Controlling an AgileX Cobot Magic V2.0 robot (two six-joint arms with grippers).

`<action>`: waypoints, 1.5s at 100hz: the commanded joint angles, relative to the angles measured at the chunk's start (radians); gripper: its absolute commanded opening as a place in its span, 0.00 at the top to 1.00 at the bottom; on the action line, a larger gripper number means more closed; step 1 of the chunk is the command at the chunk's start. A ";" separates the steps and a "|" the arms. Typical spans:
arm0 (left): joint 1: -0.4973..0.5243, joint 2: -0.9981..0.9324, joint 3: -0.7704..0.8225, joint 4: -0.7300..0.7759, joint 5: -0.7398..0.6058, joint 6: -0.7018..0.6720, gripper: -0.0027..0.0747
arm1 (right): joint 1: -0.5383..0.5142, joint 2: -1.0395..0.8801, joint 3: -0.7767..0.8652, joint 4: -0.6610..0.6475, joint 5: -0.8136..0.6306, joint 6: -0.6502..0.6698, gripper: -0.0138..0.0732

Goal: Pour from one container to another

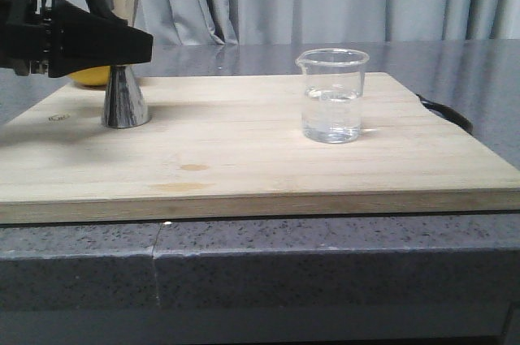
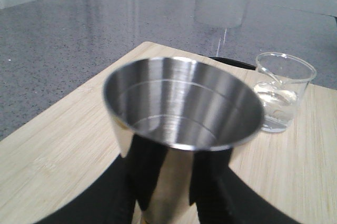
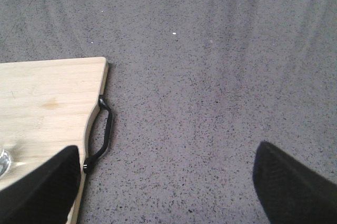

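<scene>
A clear glass beaker (image 1: 331, 97) holding some clear liquid stands upright on the right half of the wooden board (image 1: 244, 150); in the left wrist view the beaker (image 2: 281, 97) shows beyond the cup. The polished steel jigger (image 1: 123, 105) stands upright at the board's back left, its open mouth (image 2: 181, 103) filling the left wrist view. My left gripper (image 1: 138, 43) reaches in from the left at the jigger's waist, with black fingers (image 2: 152, 166) pressed against both sides of the steel. My right gripper (image 3: 166, 182) is open over bare counter beside the board's right edge, holding nothing.
The board has a black handle (image 3: 105, 129) on its right end, also seen in the front view (image 1: 447, 114). A yellow object (image 1: 89, 77) lies behind the jigger. Grey speckled counter (image 3: 210, 76) surrounds the board, with curtains behind.
</scene>
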 commanded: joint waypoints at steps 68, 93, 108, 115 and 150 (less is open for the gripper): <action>-0.008 -0.039 -0.135 -0.092 0.103 -0.120 0.70 | -0.005 0.012 -0.035 -0.001 -0.081 -0.007 0.15; -0.008 -0.039 -0.135 -0.092 0.103 -0.120 0.70 | -0.005 0.012 -0.035 0.004 -0.082 -0.007 0.15; -0.008 -0.039 -0.135 -0.092 0.103 -0.120 0.70 | -0.005 0.012 -0.035 0.004 -0.082 -0.007 0.15; -0.008 -0.039 -0.135 -0.092 0.099 -0.120 0.70 | -0.005 0.012 -0.035 0.004 -0.082 -0.007 0.15; -0.008 -0.039 -0.135 -0.092 0.093 -0.120 0.70 | 0.147 0.087 -0.119 0.006 -0.001 -0.042 0.15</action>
